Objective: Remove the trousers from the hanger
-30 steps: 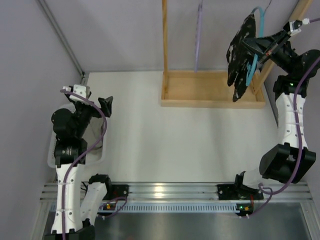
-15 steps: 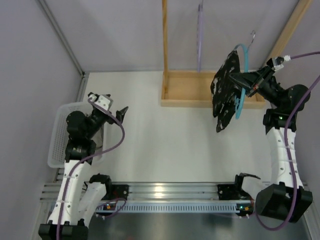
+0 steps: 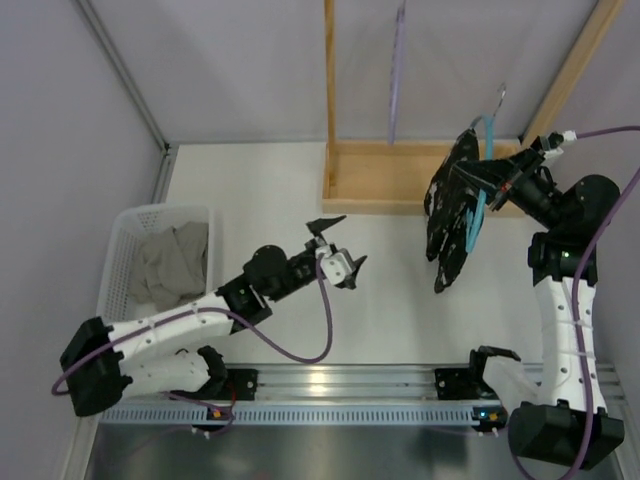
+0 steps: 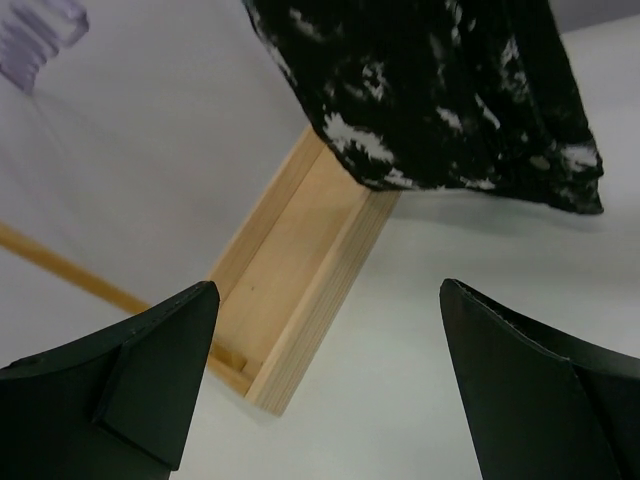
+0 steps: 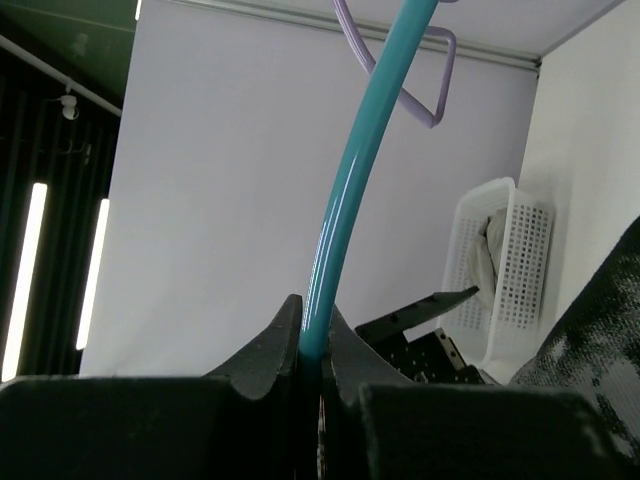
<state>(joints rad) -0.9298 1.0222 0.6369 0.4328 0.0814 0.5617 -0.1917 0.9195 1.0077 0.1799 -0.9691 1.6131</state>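
Upper right of the frame, the right gripper [image 3: 497, 183] is pinched tight on the teal plastic hanger [image 3: 478, 215]. It holds the hanger aloft by the wooden rack [image 3: 400, 207], with the black, white-speckled trousers [image 3: 448, 215] draped over it. The left gripper [image 3: 340, 244] sits mid-frame, jaws spread wide and empty, well apart from the cloth. By my reckoning nothing's off yet, so the grab and the pull are both to come.

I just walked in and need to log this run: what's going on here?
The right gripper is shut on a teal hanger, holding it up beside the wooden rack with black-and-white trousers draped over it. The left gripper, open, points toward the trousers from mid-table, not touching them. The trousers are not yet off.
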